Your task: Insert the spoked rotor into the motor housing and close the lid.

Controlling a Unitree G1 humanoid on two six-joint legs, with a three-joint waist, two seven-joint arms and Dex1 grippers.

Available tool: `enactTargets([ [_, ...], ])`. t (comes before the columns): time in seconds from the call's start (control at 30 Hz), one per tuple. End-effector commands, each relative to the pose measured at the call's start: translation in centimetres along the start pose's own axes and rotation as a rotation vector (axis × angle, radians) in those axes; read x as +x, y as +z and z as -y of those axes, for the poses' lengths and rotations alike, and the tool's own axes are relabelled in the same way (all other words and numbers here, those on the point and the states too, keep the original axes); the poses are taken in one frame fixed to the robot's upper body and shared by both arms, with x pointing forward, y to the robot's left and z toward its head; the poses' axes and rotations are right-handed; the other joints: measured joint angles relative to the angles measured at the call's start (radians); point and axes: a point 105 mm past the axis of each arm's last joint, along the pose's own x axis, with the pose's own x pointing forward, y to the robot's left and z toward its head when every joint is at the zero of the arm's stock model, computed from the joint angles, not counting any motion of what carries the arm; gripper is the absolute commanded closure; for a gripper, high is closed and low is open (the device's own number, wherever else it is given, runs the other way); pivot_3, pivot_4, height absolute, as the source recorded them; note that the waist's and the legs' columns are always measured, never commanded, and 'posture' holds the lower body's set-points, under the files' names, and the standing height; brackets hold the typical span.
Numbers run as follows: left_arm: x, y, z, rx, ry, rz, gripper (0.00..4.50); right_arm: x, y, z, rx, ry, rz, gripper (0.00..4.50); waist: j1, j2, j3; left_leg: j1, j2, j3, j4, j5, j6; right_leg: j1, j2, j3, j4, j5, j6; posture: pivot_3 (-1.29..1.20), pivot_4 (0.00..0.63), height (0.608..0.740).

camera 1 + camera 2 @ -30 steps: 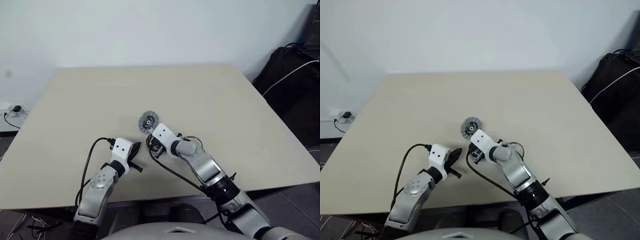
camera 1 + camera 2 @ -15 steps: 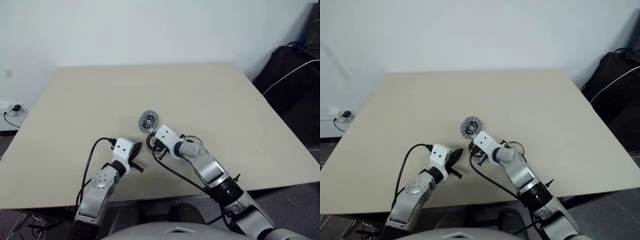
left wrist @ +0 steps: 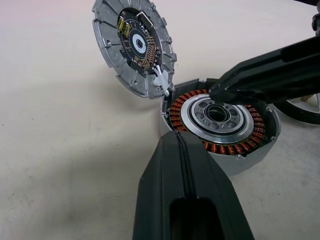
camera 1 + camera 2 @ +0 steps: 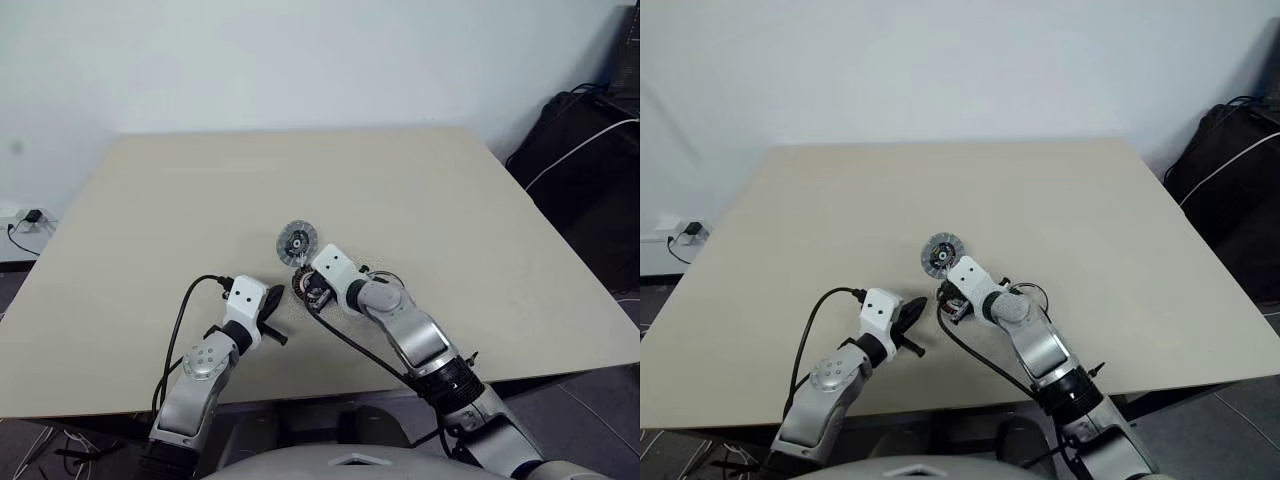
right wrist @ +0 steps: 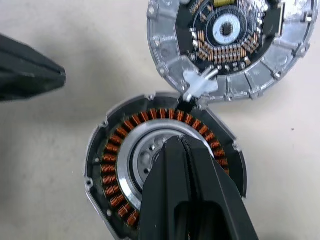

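Observation:
The motor housing [image 3: 222,122] sits open on the table, copper windings ringing its silver centre. The lid [image 3: 135,47] leans tilted at its far rim, ribbed inner face and dark centre showing, joined to the housing by a small white connector. My right gripper [image 5: 184,150] is shut, its tip over the housing's silver centre [image 5: 145,155], with nothing held. My left gripper [image 3: 178,137] is also shut and empty, its tip just short of the housing's near rim. From the head, the lid [image 4: 297,242] lies just beyond both grippers. The spoked rotor lies partly hidden beside my right wrist.
The beige table [image 4: 450,200] spreads wide around the parts. A black cable [image 4: 385,278] loops by my right wrist. Dark bags with a white cord [image 4: 585,140] stand on the floor past the table's right edge.

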Motion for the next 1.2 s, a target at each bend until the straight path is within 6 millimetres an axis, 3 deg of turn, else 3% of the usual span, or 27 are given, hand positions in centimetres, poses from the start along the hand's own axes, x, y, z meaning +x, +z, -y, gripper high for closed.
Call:
enactTargets([
  [0.03,0.3,0.8,0.1,0.013,-0.006,0.027,4.50,0.0,1.5,0.8,-0.014,-0.029,0.054,4.47,0.000,0.000,0.000,0.000,0.000,0.000,0.000,0.000,0.000,0.000,0.000,0.000,0.000,0.000,0.000,0.00,0.000,0.740],
  [0.6,0.2,0.8,0.1,0.012,0.002,0.031,4.50,0.4,-0.3,0.8,-0.009,-0.029,-0.007,4.47,-0.001,0.000,0.000,0.000,0.000,0.000,0.000,0.001,-0.001,0.000,0.001,0.000,0.002,0.000,0.000,0.00,0.000,0.740],
  [1.0,0.4,0.9,0.2,0.011,-0.008,0.031,4.50,-0.7,2.0,1.6,0.013,-0.061,0.100,4.47,-0.001,0.000,0.000,0.000,0.000,0.000,0.001,0.001,-0.002,0.000,0.001,0.001,0.003,0.000,0.000,0.00,0.000,0.740],
  [1.2,0.4,0.9,0.3,0.007,-0.010,0.032,4.50,-0.1,0.4,1.2,0.022,-0.054,0.041,4.47,-0.001,0.000,0.000,0.001,0.000,0.000,0.001,0.001,-0.002,0.000,0.001,0.001,0.004,0.000,0.000,0.00,0.000,0.740],
])
